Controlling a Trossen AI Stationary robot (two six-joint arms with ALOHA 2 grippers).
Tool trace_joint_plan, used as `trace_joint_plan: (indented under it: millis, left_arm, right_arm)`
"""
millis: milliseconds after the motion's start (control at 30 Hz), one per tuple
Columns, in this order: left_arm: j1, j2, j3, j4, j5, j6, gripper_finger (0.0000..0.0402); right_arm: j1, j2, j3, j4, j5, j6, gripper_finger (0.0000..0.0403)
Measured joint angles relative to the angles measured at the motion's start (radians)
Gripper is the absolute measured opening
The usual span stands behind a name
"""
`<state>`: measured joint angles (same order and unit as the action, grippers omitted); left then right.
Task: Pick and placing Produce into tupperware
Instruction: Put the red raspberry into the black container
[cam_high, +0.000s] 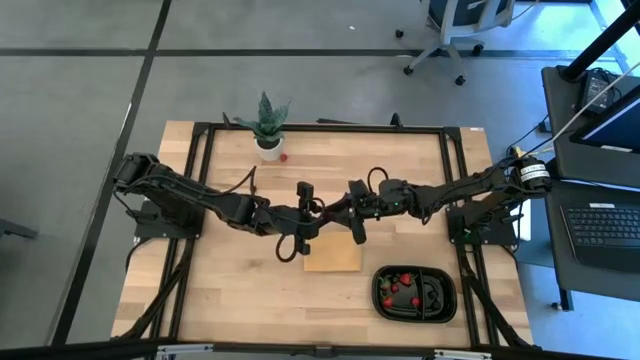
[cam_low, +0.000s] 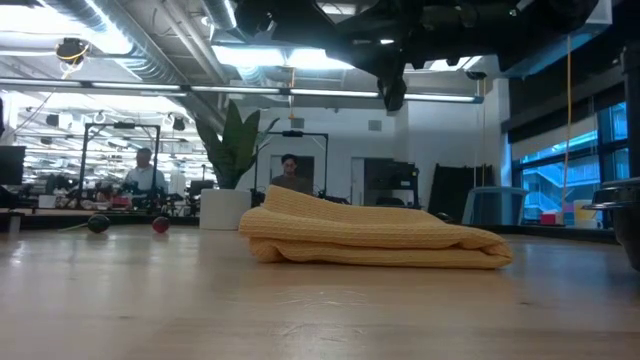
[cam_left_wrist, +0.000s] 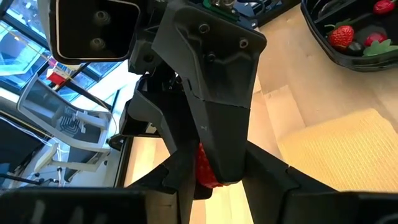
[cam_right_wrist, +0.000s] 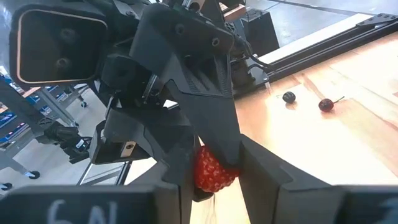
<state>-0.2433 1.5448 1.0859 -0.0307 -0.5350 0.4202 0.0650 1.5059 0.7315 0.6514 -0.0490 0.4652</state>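
Observation:
Both arms meet above the table's middle, over the tan pad's far edge. My left gripper (cam_high: 313, 213) and my right gripper (cam_high: 342, 211) face each other, both shut on one red strawberry (cam_right_wrist: 213, 171), also seen as a strawberry (cam_left_wrist: 204, 169) in the left wrist view. The black two-compartment tray (cam_high: 415, 293) sits near the right front corner with several red and dark berries in it. Loose berries lie by the plant: a red berry (cam_high: 283, 157), plus a dark berry (cam_right_wrist: 288, 97) and a red berry (cam_right_wrist: 325, 104). My left gripper has the strawberry's side (cam_left_wrist: 200, 167) between its two fingers, coming level from the table's left. The right gripper's finger (cam_left_wrist: 224, 143) covers most of the contact. The berry is lifted clear of the table. My right gripper pinches the strawberry across its body (cam_right_wrist: 217, 177) between its two fingers, coming level from the table's right. The berry fills the gap between them. A left finger (cam_right_wrist: 214, 124) lies over the berry's top. The berry hangs clear above the table.
A folded tan pad (cam_high: 332, 255) lies below the grippers, shown as the tan pad (cam_low: 370, 238) in the low view. A potted spiky plant (cam_high: 267, 125) stands at the far edge. Bare wood lies to the left and front. People sit in the room behind.

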Motion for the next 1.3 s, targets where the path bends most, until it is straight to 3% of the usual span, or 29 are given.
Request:
trace_joint_plan:
  millis: [167, 433, 733, 900, 1033, 1133, 1300]
  left_arm:
    - [0.000, 0.000, 0.000, -0.001, 0.003, -0.018, 0.0128]
    - [-0.001, -0.002, 0.000, -0.005, 0.006, -0.031, 0.0216]
    - [0.005, -0.055, 0.003, -0.098, -0.147, -0.238, 0.0230]
    - [0.016, -0.057, 0.001, -0.230, -0.178, -0.342, 0.0231]
    - [0.030, -0.057, 0.000, -0.306, -0.181, -0.407, 0.0231]
    - [0.039, -0.057, 0.000, -0.337, -0.179, -0.450, 0.0231]
    - [0.059, -0.057, 0.000, -0.367, -0.148, -0.494, 0.0231]
  right_arm:
    - [0.000, 0.000, 0.000, 0.000, 0.001, 0.000, 0.0104]
    - [0.000, 0.000, 0.000, -0.022, 0.007, -0.002, 0.0102]
    - [0.002, -0.014, -0.001, -0.232, -0.028, 0.001, 0.0100]
    - [0.015, -0.054, 0.046, -0.586, -0.030, 0.033, 0.0100]
    - [0.058, -0.081, 0.160, -0.984, -0.033, 0.097, 0.0100]
    - [0.116, -0.079, 0.243, -1.255, -0.021, 0.196, 0.0100]
    - [0.244, -0.084, 0.305, -1.502, -0.002, 0.438, 0.0100]
